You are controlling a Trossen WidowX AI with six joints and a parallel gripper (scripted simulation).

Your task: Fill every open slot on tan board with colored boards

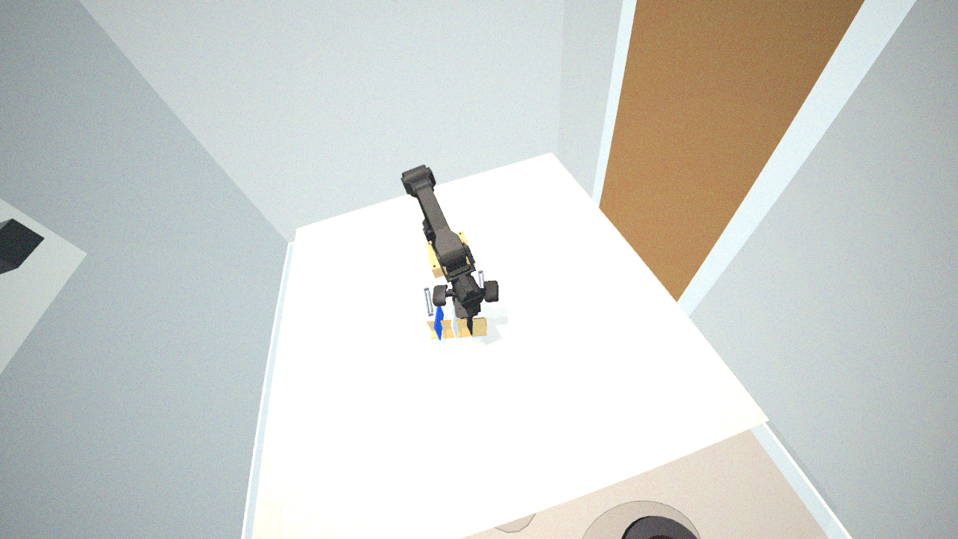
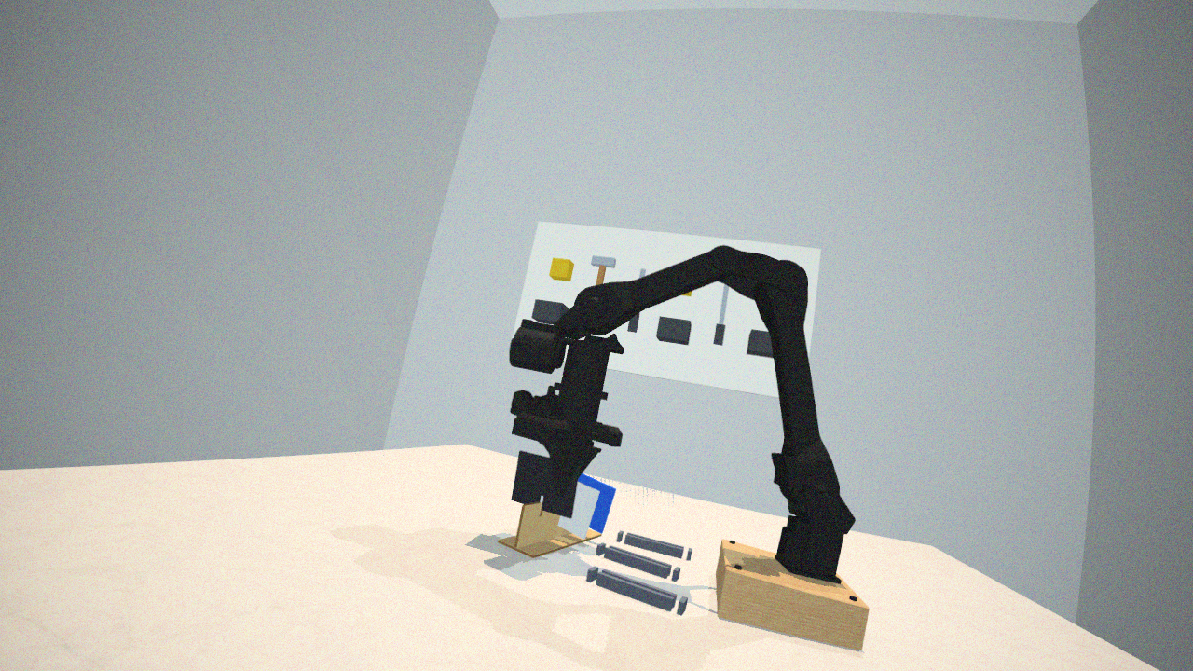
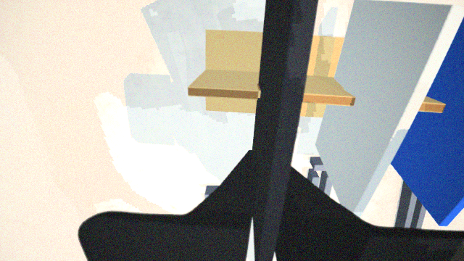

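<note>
Board, tan (image 1: pixel 479 327) (image 2: pixel 536 527) (image 3: pixel 228 80), holds blue board (image 1: pixel 438 324) (image 2: pixel 606 504) (image 3: pixel 431 145), white board (image 1: pixel 454 323) (image 2: pixel 581 512) (image 3: pixel 377 98); claw (image 1: pixel 468 314) (image 2: pixel 567 471) (image 3: pixel 259 159) grips black board (image 1: pixel 470 327) (image 2: pixel 530 479) (image 3: pixel 284 72).

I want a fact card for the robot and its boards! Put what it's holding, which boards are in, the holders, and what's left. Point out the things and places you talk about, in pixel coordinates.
Gripper (image 1: pixel 471 328) (image 2: pixel 546 500): shut on the black board (image 2: pixel 528 477) (image 3: pixel 286 72)
Black board: upright, notch down, at the tan board (image 2: pixel 536 527) (image 3: pixel 225 81), not fully down
White board (image 2: pixel 577 511) (image 3: pixel 380 90): standing across the tan board
Blue board (image 1: pixel 438 323) (image 2: pixel 606 509) (image 3: pixel 431 152): standing across the tan board
Holders: three, no boards in them
Left to do: push black down, let go, move clear
</note>
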